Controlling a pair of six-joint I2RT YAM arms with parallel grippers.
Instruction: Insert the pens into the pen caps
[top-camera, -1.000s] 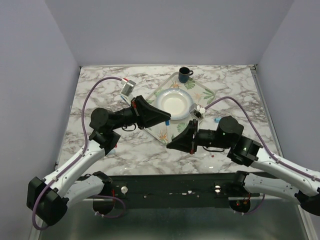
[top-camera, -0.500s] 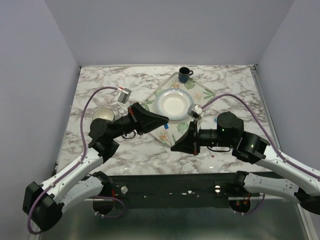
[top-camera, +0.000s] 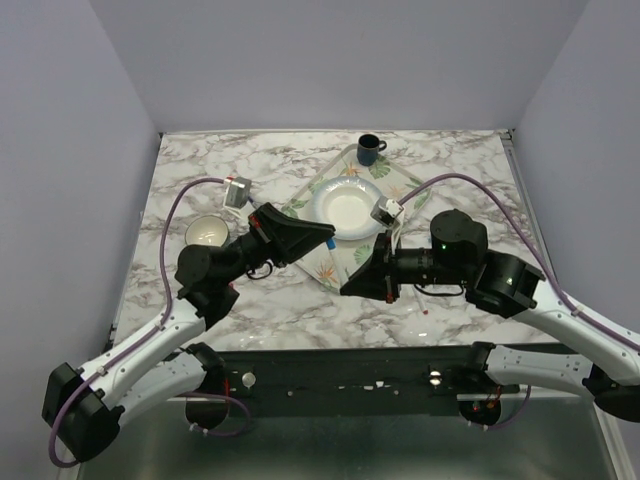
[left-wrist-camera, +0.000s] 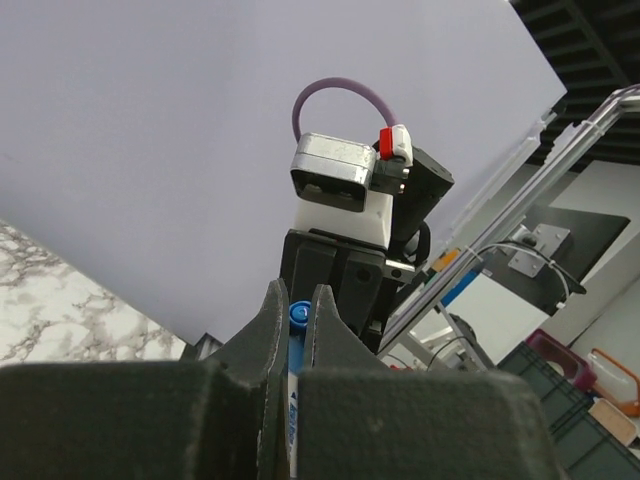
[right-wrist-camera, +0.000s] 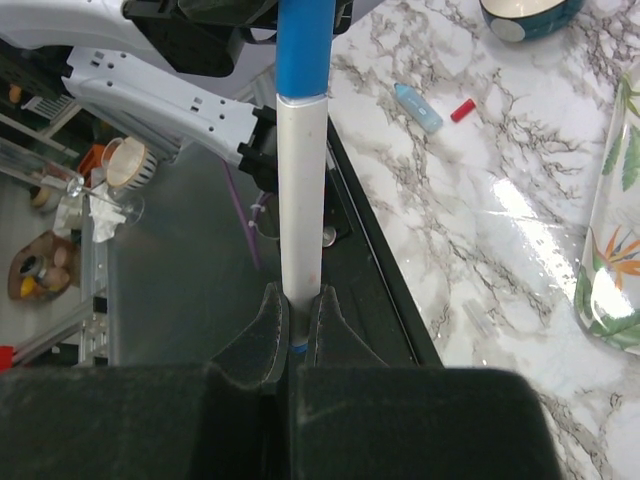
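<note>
Right wrist: white marker (right-wrist-camera: 301, 190) tight in right gripper (right-wrist-camera: 297, 312), tip unseen inside blue cap (right-wrist-camera: 302, 50), itself tight in left gripper (left-wrist-camera: 297, 300)

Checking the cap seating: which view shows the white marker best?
Right wrist view: the white marker runs from the right pincer up to its blue cap. Left wrist view shows only that cap's end inside the left pincer. Top view hides it between both pincers.

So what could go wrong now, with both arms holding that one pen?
The right jaws pinch only the tail of the slim white plastic marker, so an off-line push could tilt it. If the left jaws lose the blue plastic cap, it may drop and roll.
</note>
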